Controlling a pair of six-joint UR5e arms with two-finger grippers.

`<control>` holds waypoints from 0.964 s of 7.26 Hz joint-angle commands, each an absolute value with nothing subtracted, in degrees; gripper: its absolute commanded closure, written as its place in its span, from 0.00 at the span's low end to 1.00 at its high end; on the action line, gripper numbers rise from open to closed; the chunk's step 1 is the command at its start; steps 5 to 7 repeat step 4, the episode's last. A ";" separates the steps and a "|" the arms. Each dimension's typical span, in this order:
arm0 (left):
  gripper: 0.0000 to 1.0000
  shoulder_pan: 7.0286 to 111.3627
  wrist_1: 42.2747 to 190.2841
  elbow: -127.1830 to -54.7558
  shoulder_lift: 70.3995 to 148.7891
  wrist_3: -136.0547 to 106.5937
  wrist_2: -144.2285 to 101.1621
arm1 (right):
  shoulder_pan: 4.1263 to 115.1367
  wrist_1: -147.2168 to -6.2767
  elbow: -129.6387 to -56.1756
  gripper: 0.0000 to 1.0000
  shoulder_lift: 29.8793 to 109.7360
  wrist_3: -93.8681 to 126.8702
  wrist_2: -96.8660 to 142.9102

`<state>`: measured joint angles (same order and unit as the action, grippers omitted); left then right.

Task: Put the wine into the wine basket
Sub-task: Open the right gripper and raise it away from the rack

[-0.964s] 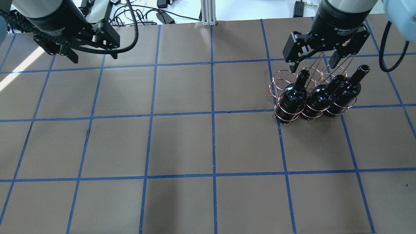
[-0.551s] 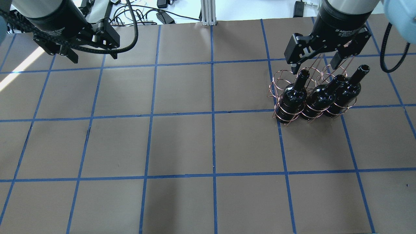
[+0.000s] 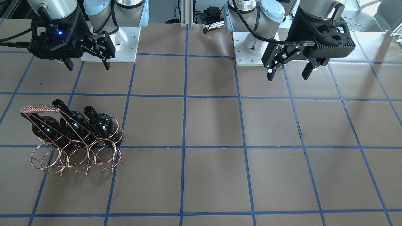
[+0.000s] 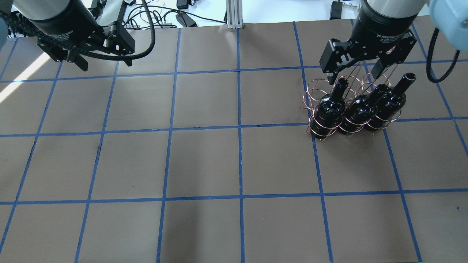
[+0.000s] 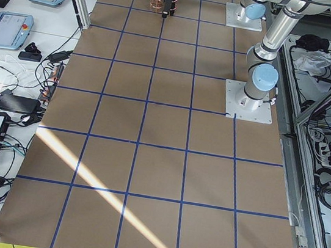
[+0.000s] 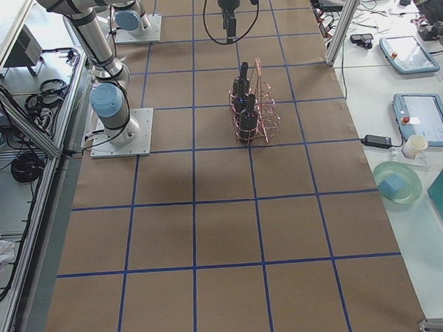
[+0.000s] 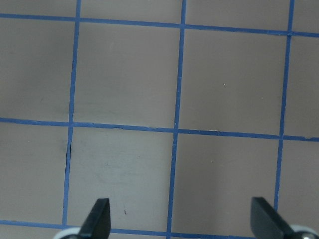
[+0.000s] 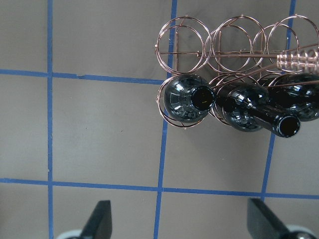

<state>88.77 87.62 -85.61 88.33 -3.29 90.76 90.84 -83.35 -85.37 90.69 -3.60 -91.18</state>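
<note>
Black wine [image 3: 101,125] in copper wine basket [image 3: 76,156]

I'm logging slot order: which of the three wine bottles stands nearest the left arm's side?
The wine bottle at the row's left end in the overhead view; the other two stand farther to its right.

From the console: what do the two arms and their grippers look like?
The left arm and right arm are silver-grey tubes with pale blue joint caps. The left gripper and right gripper are black and two-fingered, under boxy black wrist housings, with white lettering. A black cable runs along each arm; a blue light glows on the right housing.
</note>
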 commanded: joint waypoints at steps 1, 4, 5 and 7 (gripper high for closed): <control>0.00 88.77 87.63 -85.61 88.33 -3.34 90.79 | 90.88 -83.32 -85.69 0.05 90.79 -3.16 -91.23; 0.00 88.77 87.63 -85.61 88.33 -3.34 91.05 | 90.88 -83.67 -85.69 0.05 90.62 -3.69 -91.06; 0.00 88.77 87.63 -85.61 88.33 -3.34 91.05 | 90.88 -83.67 -85.69 0.05 90.62 -3.69 -91.06; 0.00 88.77 87.63 -85.61 88.33 -3.34 91.05 | 90.88 -83.67 -85.69 0.05 90.62 -3.69 -91.06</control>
